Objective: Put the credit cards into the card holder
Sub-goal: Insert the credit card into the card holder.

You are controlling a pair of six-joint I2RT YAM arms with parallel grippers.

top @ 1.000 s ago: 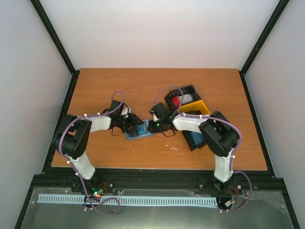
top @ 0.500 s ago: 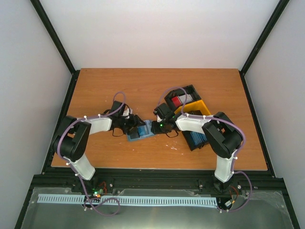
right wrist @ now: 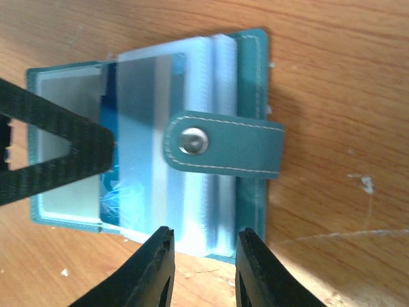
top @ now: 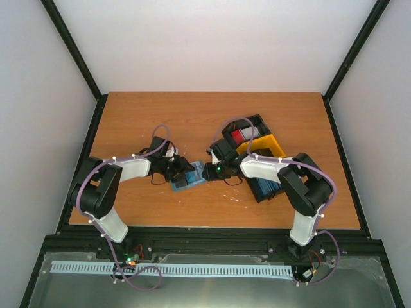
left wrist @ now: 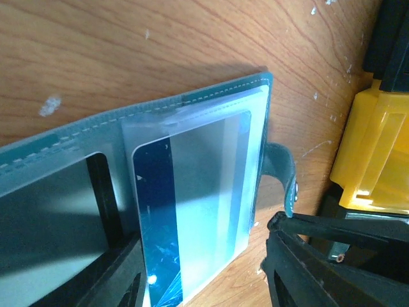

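Observation:
The blue-grey card holder [top: 188, 178] lies open on the table between both grippers. In the left wrist view its clear pockets [left wrist: 211, 166] hold a blue card [left wrist: 156, 211], and the snap tab [left wrist: 281, 173] sticks out to the right. My left gripper [left wrist: 201, 256] is open, straddling the pockets, with one finger [right wrist: 51, 147] lying across the holder's left flap. My right gripper [right wrist: 201, 246] is open and empty at the near edge of the holder [right wrist: 252, 96], below the snap tab [right wrist: 223, 144]. Red credit cards [top: 239, 135] sit in the tray.
The black-and-yellow three-compartment tray [top: 260, 144] stands just right of the holder, under my right arm; its yellow wall [left wrist: 377, 147] shows in the left wrist view. Blue cards [top: 266, 186] fill its near compartment. The table's far edge is bare wood.
My right arm's elbow has shifted slightly right and the right gripper has drawn back a little from the holder. The holder's right end has turned slightly. The left gripper stays on it.

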